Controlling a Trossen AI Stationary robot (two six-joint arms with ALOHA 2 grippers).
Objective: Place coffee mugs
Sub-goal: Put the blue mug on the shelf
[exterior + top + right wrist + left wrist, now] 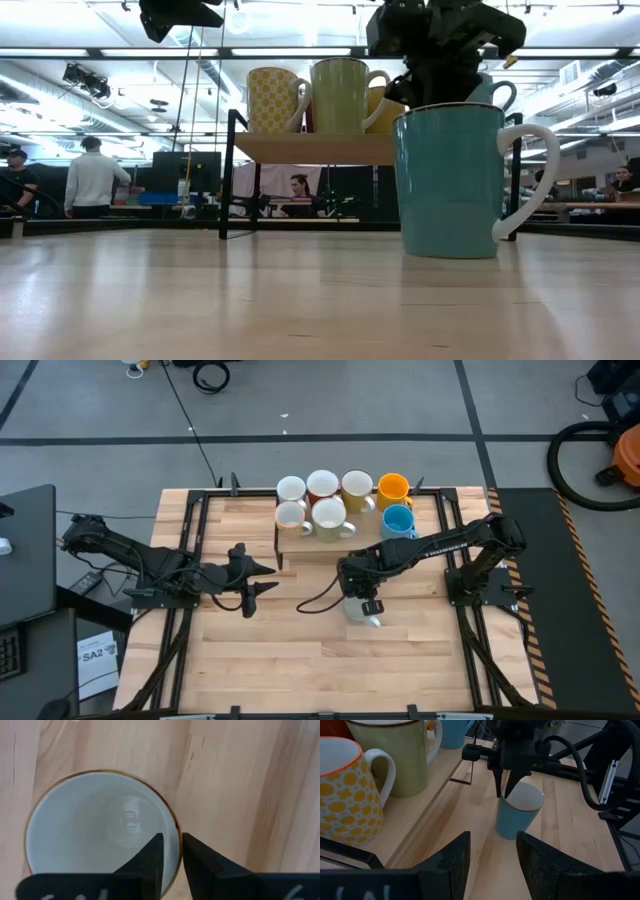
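Observation:
A teal mug (360, 612) with a white inside (100, 835) stands upright on its base on the bare wood in front of the rack (450, 180), handle (530, 180) free. My right gripper (172, 855) points down over it, slightly open. One finger stands inside the rim and one outside, on the side toward the rack (503, 790), with a small gap around the wall. Several other coffee mugs stand on the low wooden rack (300, 545) at the table's far middle. My left gripper (262, 582) waits open left of the teal mug, holding nothing (492, 860).
On the rack, a yellow-dotted mug (345, 795) and a pale green one (395, 755) stand nearest my left gripper. A black cable (310, 600) loops from my right gripper through the air above the wood. Bare wood stretches toward the near edge. People sit and stand in the room beyond (95, 180).

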